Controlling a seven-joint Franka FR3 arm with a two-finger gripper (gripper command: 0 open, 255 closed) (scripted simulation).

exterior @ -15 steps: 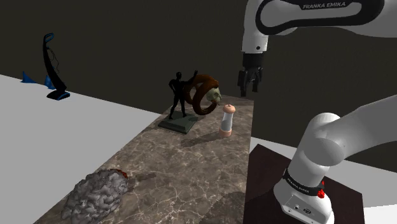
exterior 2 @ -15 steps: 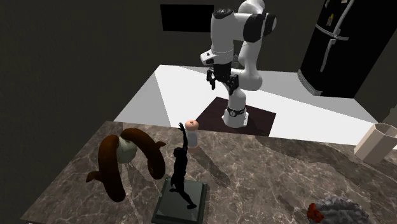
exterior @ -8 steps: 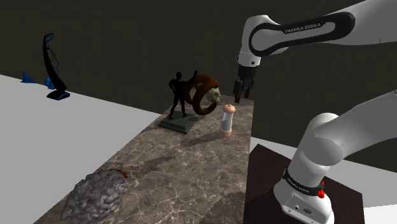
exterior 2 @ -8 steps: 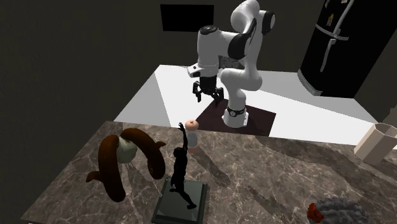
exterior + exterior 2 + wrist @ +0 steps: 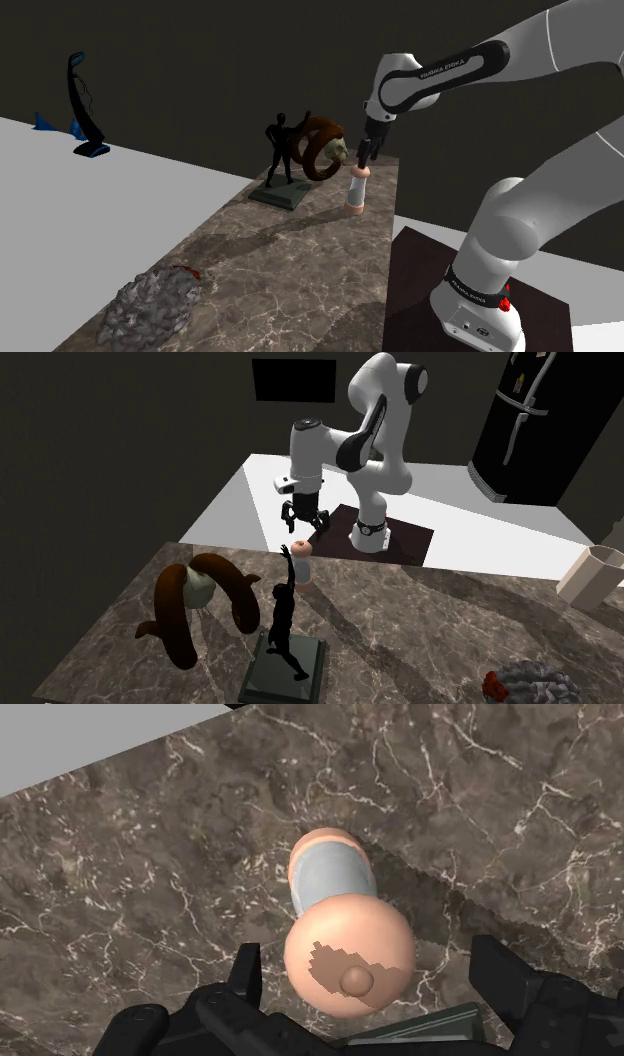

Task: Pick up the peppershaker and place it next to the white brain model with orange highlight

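Down and across came my pincer (image 5: 363,152) over the last 1 second; it hung high above the stand side of the table (image 5: 290,270), and now it sits directly over the pepper shaker (image 5: 356,192), just above its cap; the shaker itself has not shifted. It stands upright close to the table edge that faces my stand, near the end where the black figure (image 5: 280,160) and the brown ring sculpture (image 5: 320,147) are, a little apart from both. From the wrist view the 2 fingers (image 5: 248,974) stand spread on either side of the rounded, peach-coloured cap of the shaker (image 5: 340,919) and touch nothing, so my pincer (image 5: 372,969) is released and holds nothing. I judge the approach nearly done; what remains is a short drop until the fingers flank the grey body below the cap, then the squeeze. The cap is rounded and wider than the body, so closing too high could slip off. The brain model (image 5: 150,305), drawn grey with a reddish patch, lies toward the table's opposite end, well apart from the shaker; the carry will run most of the table's length.
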